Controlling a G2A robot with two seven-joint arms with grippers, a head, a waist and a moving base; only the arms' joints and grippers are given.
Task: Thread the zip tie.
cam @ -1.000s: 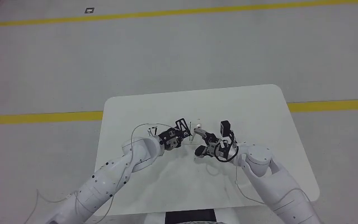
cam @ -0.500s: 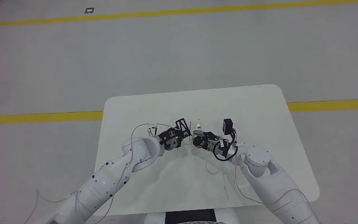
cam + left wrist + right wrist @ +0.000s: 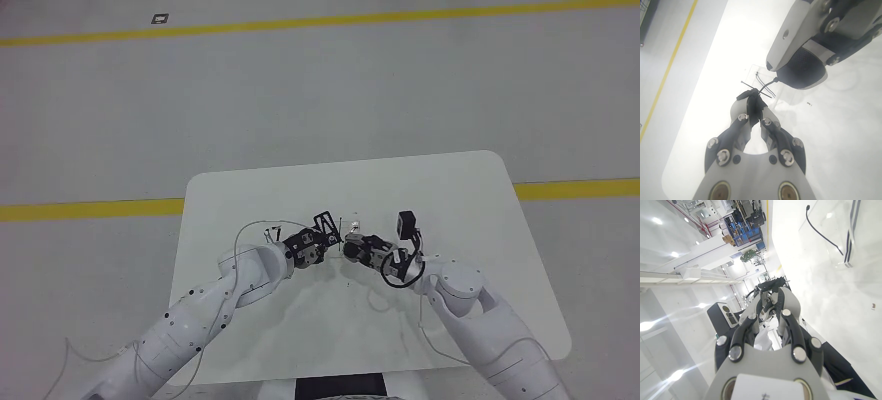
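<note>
A thin black zip tie [image 3: 765, 86] spans the short gap between my two grippers, above the middle of the white table [image 3: 450, 200]. In the left wrist view my left gripper [image 3: 754, 93] is shut on the tie's strap. From there the strap curves up into the tips of my right gripper [image 3: 775, 74]. The right wrist view shows my right gripper [image 3: 774, 284] only part shut near the black strap, a short tip poking out past its fingers. From above, the left gripper [image 3: 332, 238] and right gripper [image 3: 350, 247] sit almost tip to tip.
A clear tray [image 3: 753, 70] lies on the table just beyond the grippers with loose zip ties [image 3: 761, 80] in it. In the right wrist view the tray [image 3: 831, 256] holds a curved zip tie [image 3: 819, 232]. A small dark speck [image 3: 873, 306] lies on the table.
Over the first half second my right gripper swung up and in toward the left gripper, until the tips nearly met. Since then it has barely moved. The left arm kept still.
</note>
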